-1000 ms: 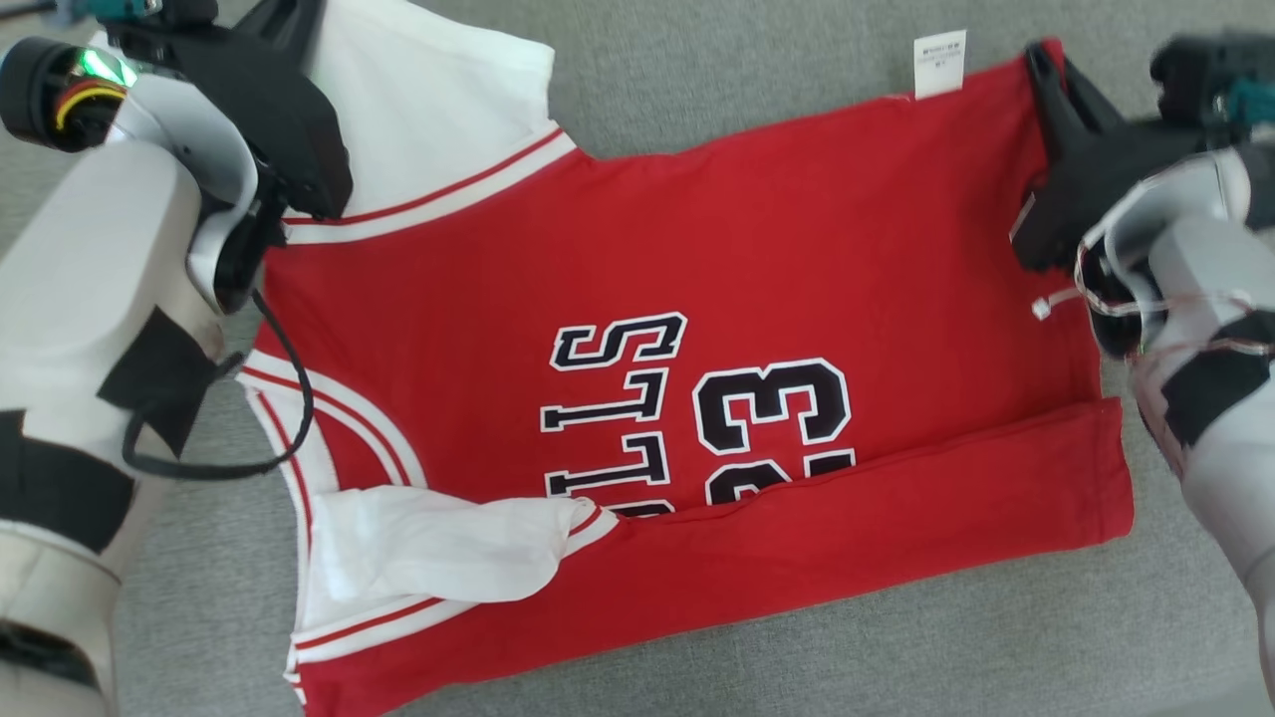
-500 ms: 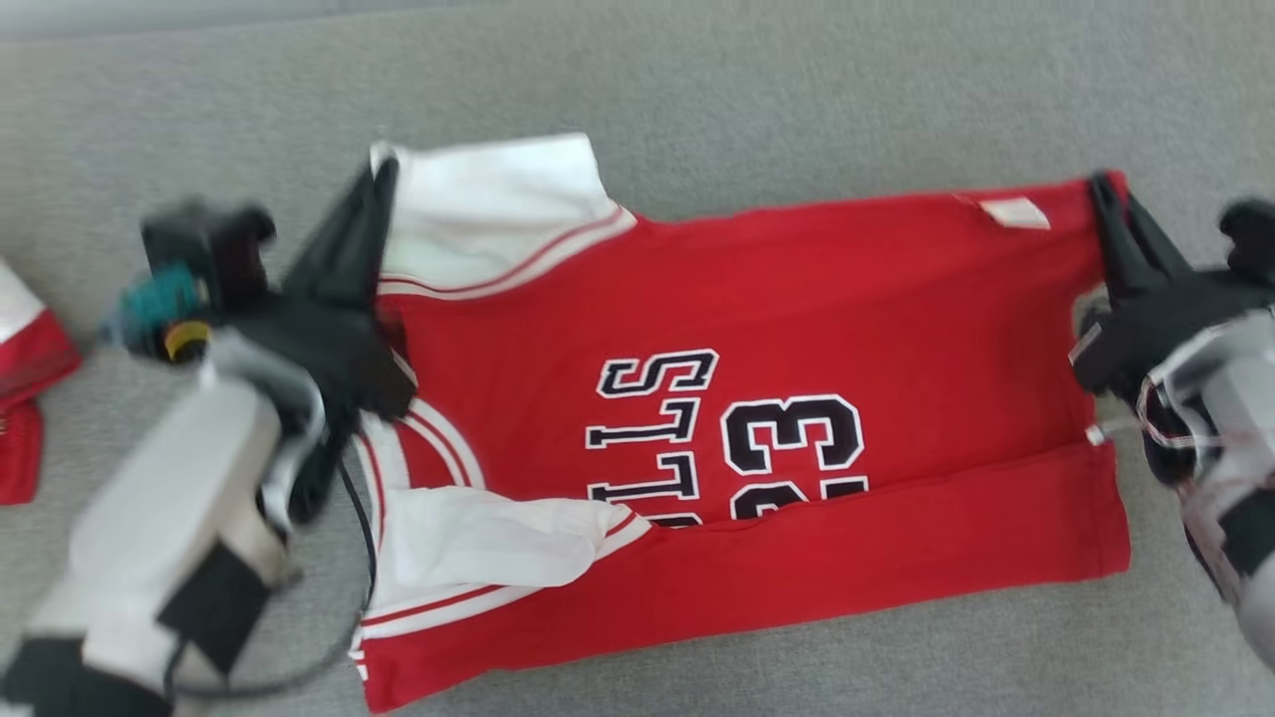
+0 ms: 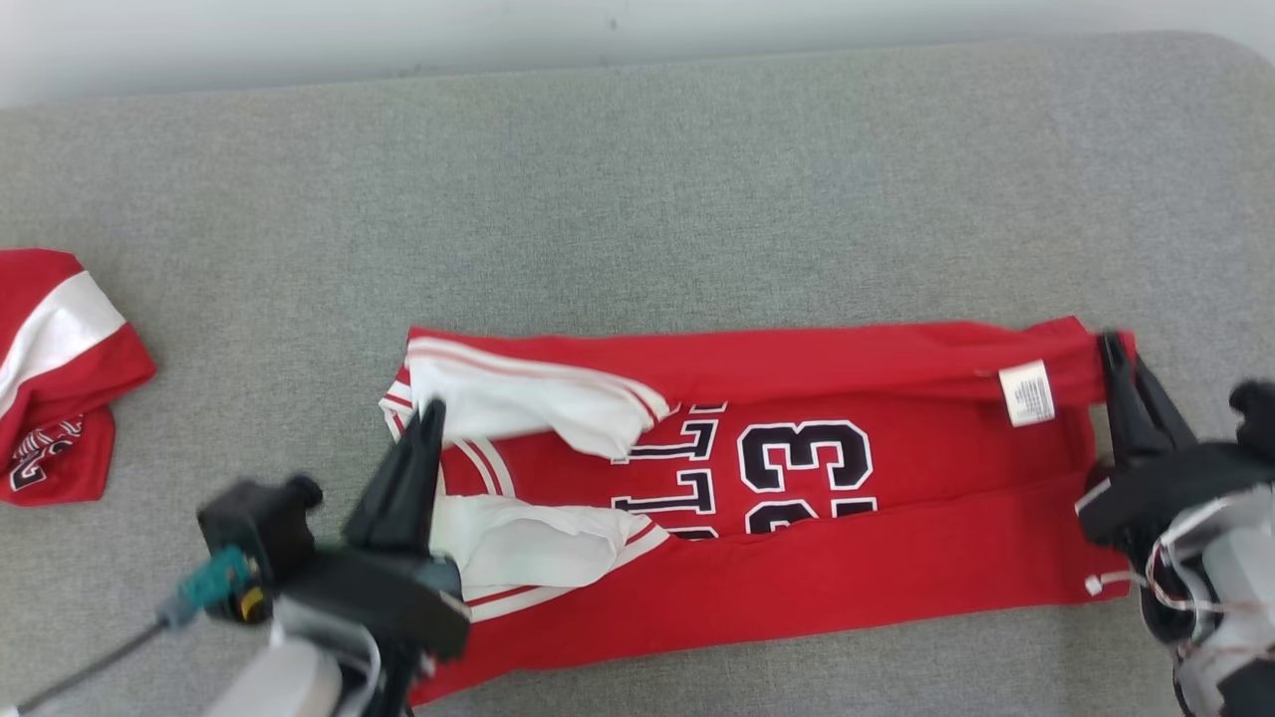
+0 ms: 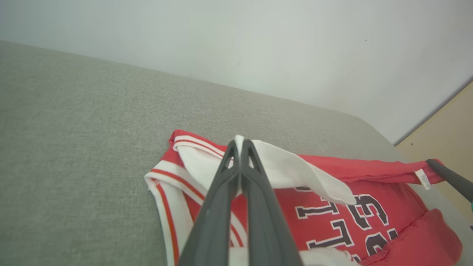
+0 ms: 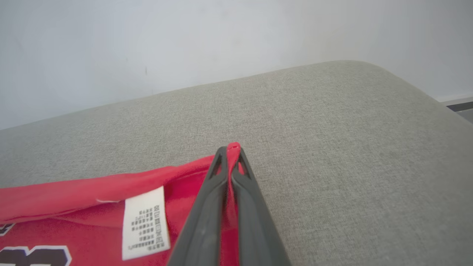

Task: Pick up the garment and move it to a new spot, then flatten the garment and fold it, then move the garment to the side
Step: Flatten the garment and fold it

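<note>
Grey fabric tabletop [image 3: 697, 199] w/ a pale wall [image 3: 299, 40] behind. Red jersey [image 3: 797, 578] lies flat toward the front, centre to right, stretched lengthwise: collar end toward robot's left, hem toward its right. Both long edges are turned in toward the middle, so the jersey is a narrow band. The far strip and near strip each cover part of the black-and-white "23" and lettering. White sleeve fabric sits bunched at the collar end, on top of the red. Left gripper [image 3: 430, 413] is at that end, fingers closed and pinching white sleeve fabric; wrist view shows cloth caught at the tips. Right gripper [image 3: 1113, 349] is at the hem end, fingers closed on the red hem corner, just beside the white label [image 3: 1026, 392]. A second red-and-white garment [image 3: 60, 378] lies crumpled at far left, well apart. Progress, as a judgement: placing and flattening look done, and the lengthwise folds are in or nearly so. Prob. left to do: release both corners, tidy the sleeves, fold across to shorten, then move the jersey to the side.
</note>
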Controlling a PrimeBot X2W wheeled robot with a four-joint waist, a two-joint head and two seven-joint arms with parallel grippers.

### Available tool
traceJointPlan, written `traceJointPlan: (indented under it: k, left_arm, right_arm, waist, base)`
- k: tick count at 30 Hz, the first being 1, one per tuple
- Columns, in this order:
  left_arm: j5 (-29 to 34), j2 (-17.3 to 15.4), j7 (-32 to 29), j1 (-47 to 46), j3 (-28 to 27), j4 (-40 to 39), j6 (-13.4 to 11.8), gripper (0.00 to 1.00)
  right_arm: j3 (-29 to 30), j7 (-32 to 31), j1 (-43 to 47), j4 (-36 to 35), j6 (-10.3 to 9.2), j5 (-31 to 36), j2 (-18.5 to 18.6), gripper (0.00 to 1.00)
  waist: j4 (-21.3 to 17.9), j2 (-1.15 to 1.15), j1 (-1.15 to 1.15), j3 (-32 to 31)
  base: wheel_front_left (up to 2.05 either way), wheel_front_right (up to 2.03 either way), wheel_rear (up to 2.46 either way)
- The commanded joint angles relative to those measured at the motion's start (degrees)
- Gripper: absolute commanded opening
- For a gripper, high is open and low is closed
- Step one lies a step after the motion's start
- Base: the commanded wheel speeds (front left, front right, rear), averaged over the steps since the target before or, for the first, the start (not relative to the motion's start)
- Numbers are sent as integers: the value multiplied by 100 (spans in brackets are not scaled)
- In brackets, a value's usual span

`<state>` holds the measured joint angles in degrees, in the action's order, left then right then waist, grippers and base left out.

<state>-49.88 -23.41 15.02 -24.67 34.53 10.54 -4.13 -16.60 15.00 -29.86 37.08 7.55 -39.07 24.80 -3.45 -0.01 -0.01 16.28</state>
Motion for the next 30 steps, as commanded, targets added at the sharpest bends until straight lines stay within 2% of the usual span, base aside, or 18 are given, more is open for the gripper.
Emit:
traceJointPlan:
  k: [1,4,5,6,7,11,15,19,25,30]
  left_arm:
    - [48,67,17,283,-90,-123,-46,0]
    - [63,155,18,681,-181,-204,-21,0]
    - [90,171,18,768,-175,-192,10,0]
    - [143,202,19,819,-234,-194,15,37]
    - [233,270,19,964,-375,-174,11,100]
    - [367,410,19,1182,-673,-212,64,100]
    - [796,576,20,1387,-1180,-309,118,100]
    - [1516,826,20,1555,-1899,-531,200,100]
    - [2841,1280,19,1856,-2711,-846,412,100]
    - [3351,1703,19,2057,-3219,-869,666,100]
  right_arm:
    - [106,24,195,-61,-14,39,-40,0]
    - [301,24,453,-90,-14,33,-96,0]
    - [352,24,513,-114,-14,53,-105,13]
    - [392,24,559,-137,-14,80,-116,91]
    - [449,24,664,-165,-14,108,-128,100]
    - [529,23,774,-208,-14,150,-137,100]
    - [614,23,892,-267,-14,169,-135,100]
    - [623,24,857,-182,-14,175,-74,100]
    - [430,-9,682,344,-14,59,-104,100]
    - [246,-96,534,816,-14,-83,-177,100]
  waist:
    - [6,1,1,-53]
    - [36,1,1,-112]
    - [39,1,1,-123]
    - [41,1,1,-136]
    - [51,1,1,-174]
    - [58,1,1,-231]
    - [85,1,1,-283]
    - [129,1,1,-317]
    - [202,1,1,-373]
    - [253,1,1,-404]
  base:
    - [0,0,0]
    - [0,0,0]
    - [0,0,0]
    - [0,0,0]
    - [0,0,0]
    - [0,0,0]
    - [0,0,0]
    - [0,0,0]
    - [0,0,0]
    - [0,0,0]
